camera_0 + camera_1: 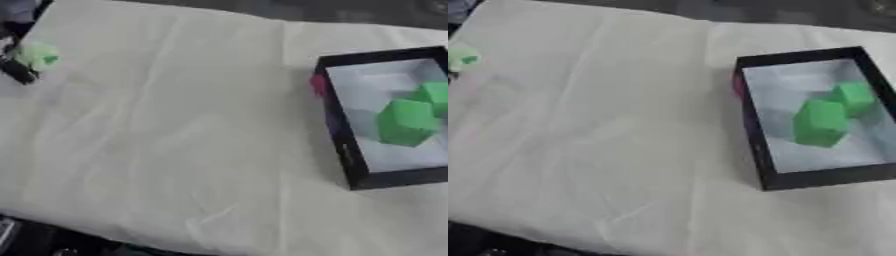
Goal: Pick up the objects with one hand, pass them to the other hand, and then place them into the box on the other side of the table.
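A black box (750, 135) with a white floor stands on the right side of the table. Two green blocks lie inside it, a larger one (820, 122) in the middle and a smaller one (853, 96) just behind it. A small pink-red thing (318, 85) sits against the outside of the box's left wall. At the far left edge a pale green object (37, 55) shows, blurred, with a dark part of what looks like my left hand (17, 71) right beside it. I cannot tell whether the hand holds it. My right hand is out of sight.
A creased white cloth (175, 140) covers the table. The cloth's near edge runs along the bottom left, with dark robot parts (35, 242) below it. A dark floor strip lies beyond the far edge.
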